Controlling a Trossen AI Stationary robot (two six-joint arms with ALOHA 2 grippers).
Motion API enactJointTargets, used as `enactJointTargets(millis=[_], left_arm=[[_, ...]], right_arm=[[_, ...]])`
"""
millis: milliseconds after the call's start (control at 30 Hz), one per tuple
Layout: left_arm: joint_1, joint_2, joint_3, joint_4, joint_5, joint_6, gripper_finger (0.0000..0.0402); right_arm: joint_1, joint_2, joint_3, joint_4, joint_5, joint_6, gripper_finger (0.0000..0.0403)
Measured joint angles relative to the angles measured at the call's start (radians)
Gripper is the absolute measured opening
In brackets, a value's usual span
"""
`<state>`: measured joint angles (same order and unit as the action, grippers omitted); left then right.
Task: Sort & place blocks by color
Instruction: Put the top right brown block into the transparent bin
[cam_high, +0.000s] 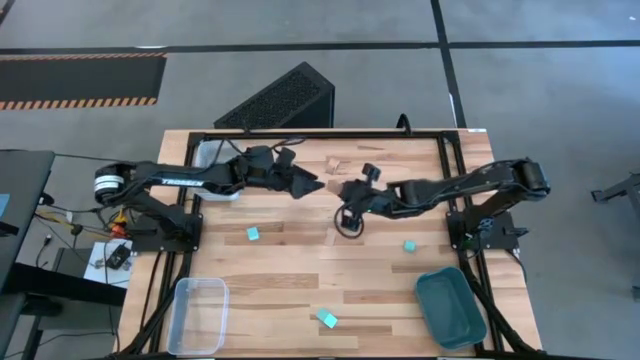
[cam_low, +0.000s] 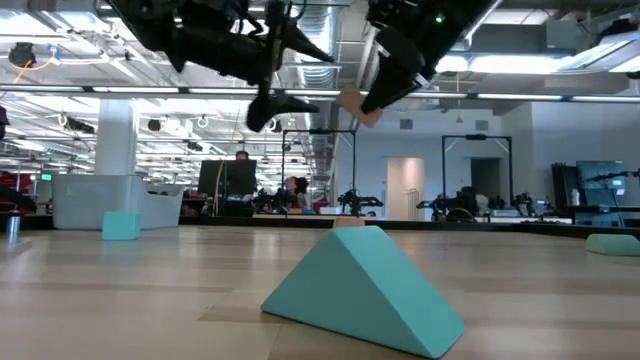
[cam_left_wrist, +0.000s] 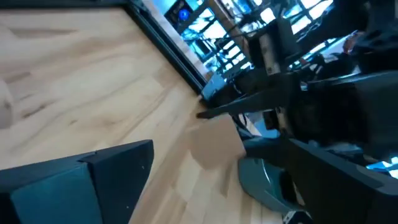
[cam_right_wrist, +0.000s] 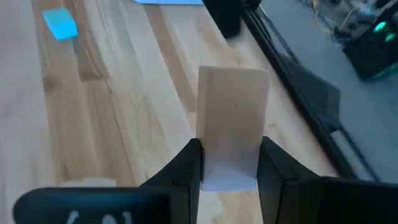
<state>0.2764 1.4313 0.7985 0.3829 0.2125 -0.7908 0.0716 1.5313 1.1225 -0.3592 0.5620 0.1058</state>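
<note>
My right gripper (cam_high: 350, 192) hangs above the middle of the table, shut on a pale tan wooden block (cam_right_wrist: 231, 118), which also shows lifted in the low view (cam_low: 353, 104). My left gripper (cam_high: 312, 185) hovers close beside it toward the left, open and holding nothing; its wrist view shows the tan block (cam_left_wrist: 214, 142) just ahead. Three light teal blocks lie flat on the table: one left of centre (cam_high: 253, 233), one right of centre (cam_high: 409, 245), and a wedge near the near edge (cam_high: 327, 319). More tan pieces (cam_high: 335, 163) lie toward the far edge. No dark blue-purple bars show. My right gripper pinches the tan block's near end (cam_right_wrist: 229, 167) between its two fingers (cam_right_wrist: 186, 171), one on each long side. The rest of the block sticks out past the fingertips. The block is lifted clear of the table (cam_low: 353, 104).
A clear bin (cam_high: 198, 315) sits at the near left corner and another clear bin (cam_high: 213, 160) at the far left under the left arm. The dark teal tray (cam_high: 450, 306) sits at the near right corner. Bare wood lies between the teal blocks.
</note>
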Motion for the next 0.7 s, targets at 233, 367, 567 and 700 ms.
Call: enactJointTargets(millis=[233, 367, 567, 700], left_arm=[[-0.001, 0.044, 0.026, 0.023, 0.027, -0.016, 0.0351], [0.005, 0.041, 0.044, -0.054, 0.029, -0.024, 0.0347], [0.018, 0.039, 0.091, -0.25, 0.059, -0.029, 0.0285], [0.032, 0.036, 0.113, -0.279, 0.1, -0.006, 0.0211]], right_arm=[[-0.002, 0.131, 0.183, -0.064, 0.001, -0.071, 0.0109], [-0.002, 0.179, 0.255, -0.085, 0.001, -0.124, 0.011], [-0.002, 0.193, 0.288, -0.082, 0.016, -0.165, 0.0111], [-0.002, 0.193, 0.288, -0.077, 0.014, -0.179, 0.0111]])
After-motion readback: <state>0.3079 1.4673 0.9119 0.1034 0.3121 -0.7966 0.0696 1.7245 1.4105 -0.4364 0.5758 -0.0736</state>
